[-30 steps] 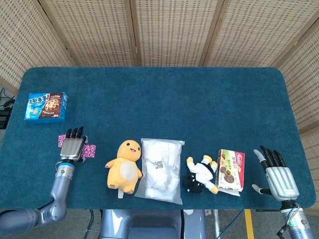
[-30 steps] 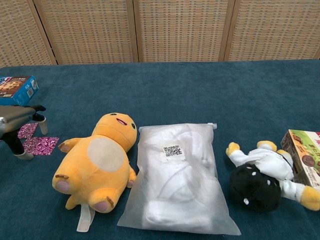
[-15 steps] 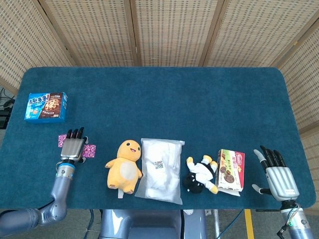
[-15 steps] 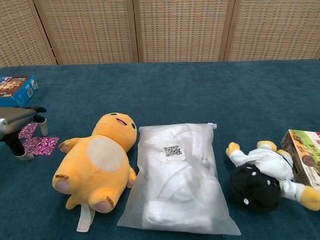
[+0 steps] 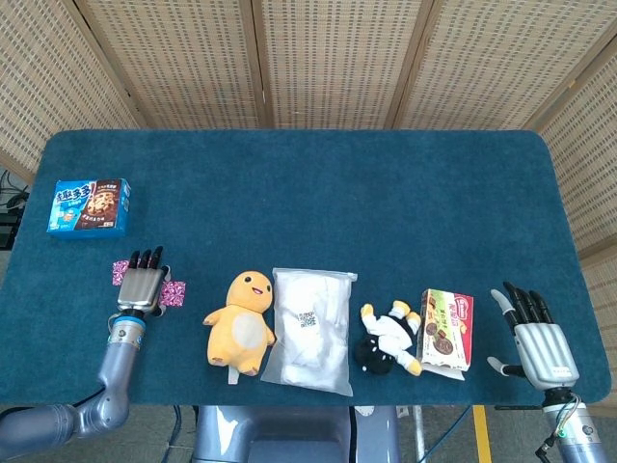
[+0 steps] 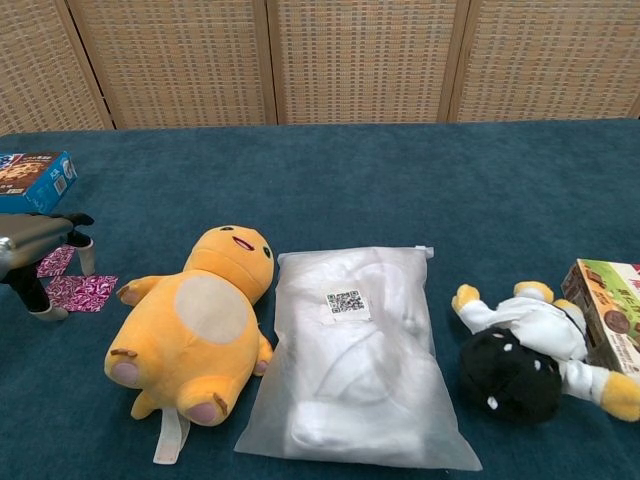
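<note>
At lower left of the head view, the left hand [image 5: 141, 283] hovered flat and released directly over the pink wrapper [image 5: 174, 292] on the bench [image 5: 318, 193], fingers pointing up-frame; the right hand [image 5: 536, 338] lay released, far off.

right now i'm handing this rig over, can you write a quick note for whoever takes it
Left hand: fingers extended over the pink patterned packet; the chest view shows fingertips down beside it, nothing gripped.
Right hand: open, flat at the table's near right edge, touching nothing.
Along the front of the blue table, left to right: yellow plush, white bagged item, black-and-white plush, biscuit box. A blue cookie box lies far left.
Done: nothing is lifted or held.
Left: the packet is not yet grasped; every item lies on the cloth.
</note>
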